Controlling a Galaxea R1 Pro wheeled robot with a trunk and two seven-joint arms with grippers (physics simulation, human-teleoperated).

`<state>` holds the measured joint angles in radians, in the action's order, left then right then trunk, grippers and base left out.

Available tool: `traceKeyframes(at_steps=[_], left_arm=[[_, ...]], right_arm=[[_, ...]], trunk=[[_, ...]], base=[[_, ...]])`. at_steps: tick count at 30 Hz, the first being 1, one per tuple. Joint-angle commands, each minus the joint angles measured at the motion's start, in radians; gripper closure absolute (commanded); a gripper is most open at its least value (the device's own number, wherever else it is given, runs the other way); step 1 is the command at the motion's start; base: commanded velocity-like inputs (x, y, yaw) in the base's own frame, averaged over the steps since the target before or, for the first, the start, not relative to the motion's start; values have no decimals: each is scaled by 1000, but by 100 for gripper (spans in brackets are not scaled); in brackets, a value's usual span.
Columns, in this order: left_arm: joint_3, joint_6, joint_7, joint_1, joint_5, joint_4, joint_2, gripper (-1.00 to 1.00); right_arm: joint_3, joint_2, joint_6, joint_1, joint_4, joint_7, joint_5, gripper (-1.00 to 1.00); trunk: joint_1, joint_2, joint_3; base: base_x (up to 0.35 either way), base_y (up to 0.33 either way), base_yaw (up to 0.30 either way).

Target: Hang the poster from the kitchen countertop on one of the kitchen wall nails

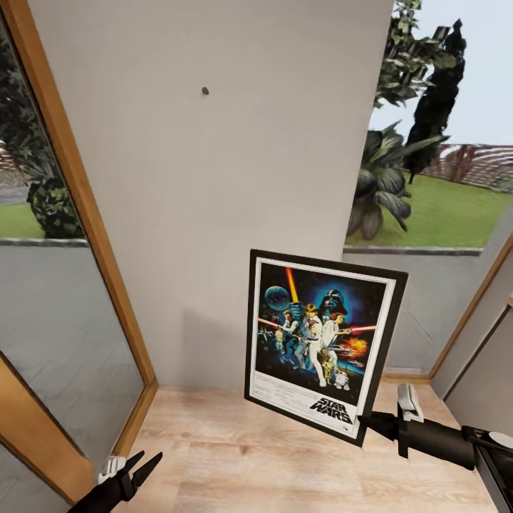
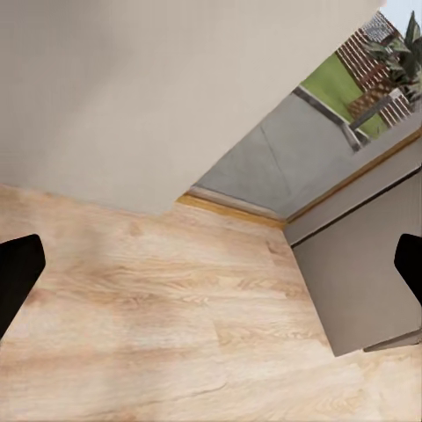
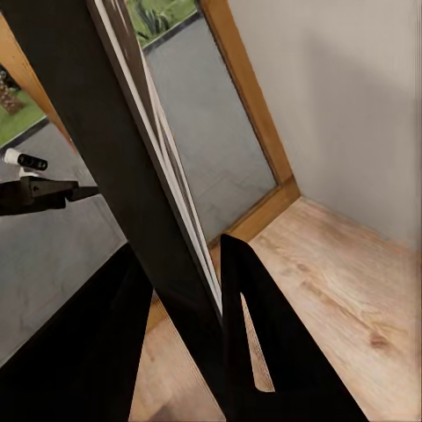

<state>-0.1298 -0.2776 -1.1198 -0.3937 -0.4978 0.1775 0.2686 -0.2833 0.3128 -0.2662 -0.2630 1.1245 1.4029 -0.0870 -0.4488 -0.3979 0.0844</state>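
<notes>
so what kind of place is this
Probably a bare room corner in a house beside a garden: a pale wall panel with a nail, light wood floor, and wood-framed glazing showing lawn and plants.

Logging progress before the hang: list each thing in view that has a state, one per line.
poster: off the floor, tilted, gripped at its lower right corner
right pincer: shut on the poster's frame edge
left pincer: open, holding nothing, low over the wood floor
wall nail: bare, nothing hung on it, well above the poster
</notes>
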Motion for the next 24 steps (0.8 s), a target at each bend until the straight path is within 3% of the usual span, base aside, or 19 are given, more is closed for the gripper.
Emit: traceKeyframes(at_steps=[1,24], left_arm=[[-5,-5,-4,-1,4,-1,0,-100],[-5,-5,-5,-1,4,-1,1,-100]], right_arm=[[0,0,-12,-1,1,5,-3,100],[-2,0,-13,-1,1,6,-5,100]], trunk=[[-1,-2,2],[-1,-2,2]], base=[[334,0,0],[333,0,0]])
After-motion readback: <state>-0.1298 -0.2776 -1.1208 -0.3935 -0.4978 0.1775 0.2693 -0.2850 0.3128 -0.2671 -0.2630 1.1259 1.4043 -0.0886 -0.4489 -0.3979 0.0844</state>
